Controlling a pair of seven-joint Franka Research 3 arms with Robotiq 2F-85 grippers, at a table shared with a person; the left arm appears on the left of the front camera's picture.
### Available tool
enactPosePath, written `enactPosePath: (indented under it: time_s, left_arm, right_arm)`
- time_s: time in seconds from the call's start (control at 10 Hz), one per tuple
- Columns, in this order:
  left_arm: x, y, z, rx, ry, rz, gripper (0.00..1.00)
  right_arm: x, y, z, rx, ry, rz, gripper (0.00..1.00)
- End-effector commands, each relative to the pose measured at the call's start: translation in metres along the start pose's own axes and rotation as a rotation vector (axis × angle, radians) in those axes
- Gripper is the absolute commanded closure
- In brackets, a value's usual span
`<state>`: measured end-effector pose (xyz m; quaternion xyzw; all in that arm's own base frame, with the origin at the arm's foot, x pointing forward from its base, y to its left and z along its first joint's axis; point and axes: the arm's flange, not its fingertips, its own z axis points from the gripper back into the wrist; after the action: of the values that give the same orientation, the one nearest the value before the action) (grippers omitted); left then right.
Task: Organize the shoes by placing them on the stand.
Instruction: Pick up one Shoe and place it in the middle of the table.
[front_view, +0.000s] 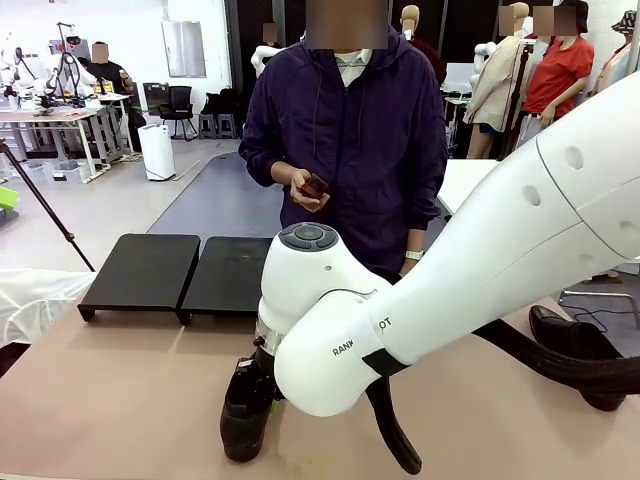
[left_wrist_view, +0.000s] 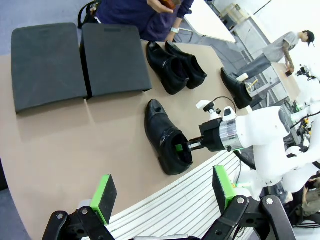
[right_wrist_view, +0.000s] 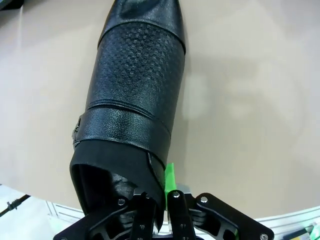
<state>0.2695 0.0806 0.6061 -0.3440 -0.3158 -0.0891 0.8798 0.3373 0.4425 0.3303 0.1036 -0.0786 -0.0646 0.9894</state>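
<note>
At the upper left of the left wrist view, the stand (left_wrist_view: 112, 57) lay bare, ready for shoes. At centre the right gripper (left_wrist_view: 182, 147) was clamped on the heel rim of one shoe (left_wrist_view: 165, 137), about to let go. The left gripper (left_wrist_view: 164, 192) hung spread wide, empty.

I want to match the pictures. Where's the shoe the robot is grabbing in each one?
Front view: shoe, bottom, left of centre.
Left wrist view: shoe, centre of picture.
Right wrist view: shoe, centre, heel at bottom.
Shared landmark: right fingers pinching its heel rim.

Glossy, embossed leather shoe (right_wrist_view: 132, 100); matte stand (left_wrist_view: 80, 60)
</note>
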Motion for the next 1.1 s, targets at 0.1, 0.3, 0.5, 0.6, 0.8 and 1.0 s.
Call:
enactPosePath:
  time_s: [0.1,0.3,0.5,0.6,0.8,1.0]
  left_arm:
    - [0.000,0.000,-0.001,-0.018,-0.006,-0.010,0.00]
    - [0.000,0.000,-0.001,-0.018,-0.006,-0.010,0.00]
    - [0.000,0.000,-0.001,-0.018,-0.006,-0.010,0.00]
    - [0.000,0.000,-0.001,-0.018,-0.006,-0.010,0.00]
    - [0.000,0.000,-0.001,-0.018,-0.006,-0.010,0.00]
    - [0.000,0.000,-0.001,-0.018,-0.006,-0.010,0.00]
  right_arm:
    - [0.000,-0.002,0.000,0.003,0.001,0.011,0.33]
    - [0.001,-0.002,0.006,0.003,-0.011,0.007,0.00]
    - [0.002,-0.005,0.021,0.019,-0.027,0.021,0.00]
    - [0.005,-0.007,0.042,0.059,-0.032,0.036,0.00]
    - [0.010,-0.023,0.103,0.150,-0.010,0.057,0.00]
    - [0.009,-0.078,0.176,0.159,0.056,0.083,0.00]
